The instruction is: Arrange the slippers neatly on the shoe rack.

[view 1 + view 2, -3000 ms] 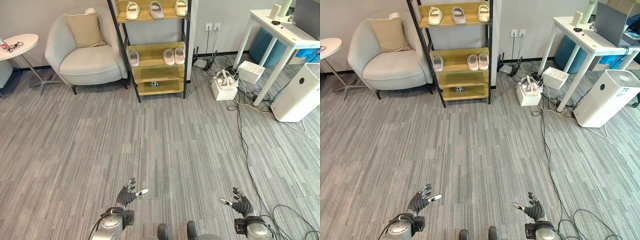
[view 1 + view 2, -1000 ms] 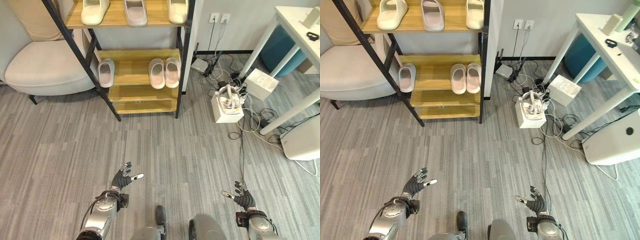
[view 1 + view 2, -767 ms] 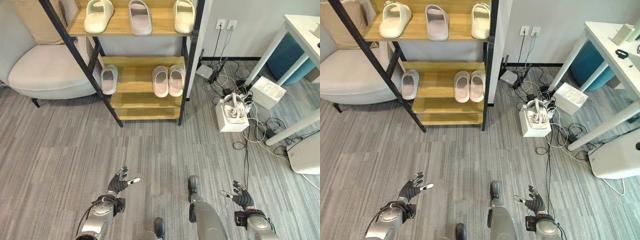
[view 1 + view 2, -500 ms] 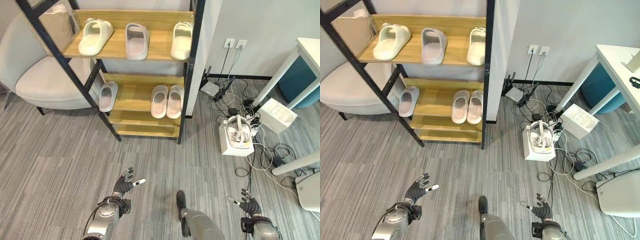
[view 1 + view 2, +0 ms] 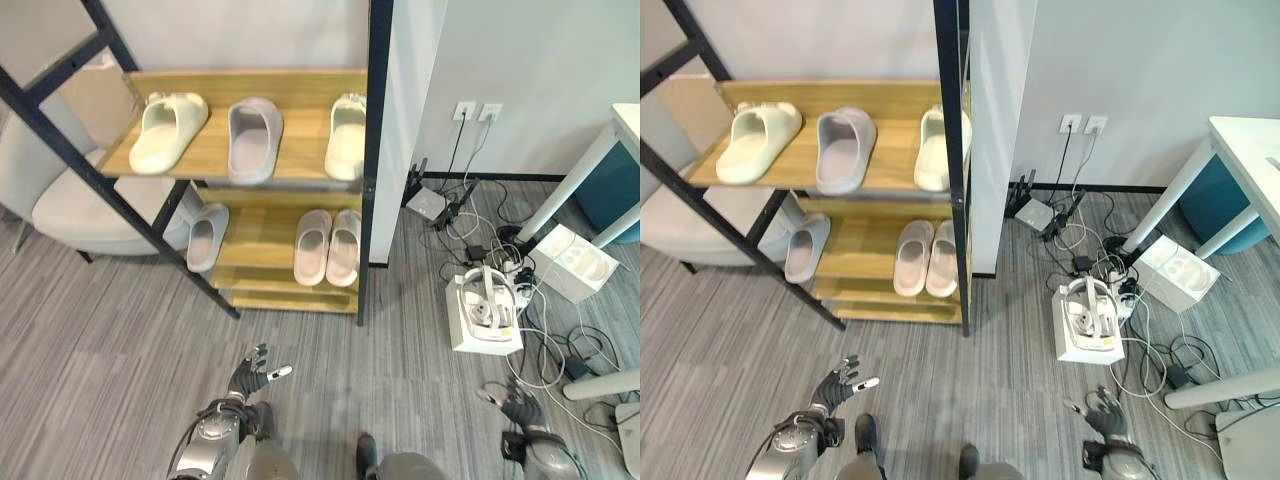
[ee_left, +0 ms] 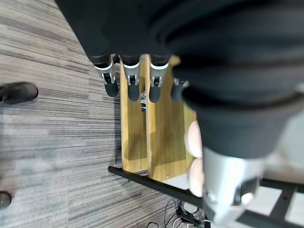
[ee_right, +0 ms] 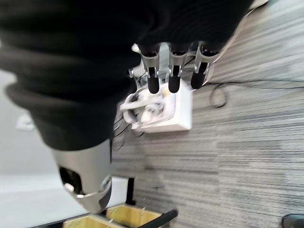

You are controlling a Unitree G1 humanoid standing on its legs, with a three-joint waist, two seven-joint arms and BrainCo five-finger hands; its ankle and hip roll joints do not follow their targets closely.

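Grey floor fronted the shoe rack (image 5: 375, 150) at twelve o'clock; the left hand (image 5: 250, 374) and right hand (image 5: 517, 404) hung released, empty. Approach seemed underway; next came reaching the slippers (image 5: 327, 246).

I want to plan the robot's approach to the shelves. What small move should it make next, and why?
Probably raise the left hand toward the lone slipper at the left end of the middle shelf. That slipper lies apart from the pair, while both hands hang low and open, the right hand near the floor cables.

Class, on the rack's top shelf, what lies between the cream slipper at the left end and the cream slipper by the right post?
A grey slipper lies between them, seen in both eye views.
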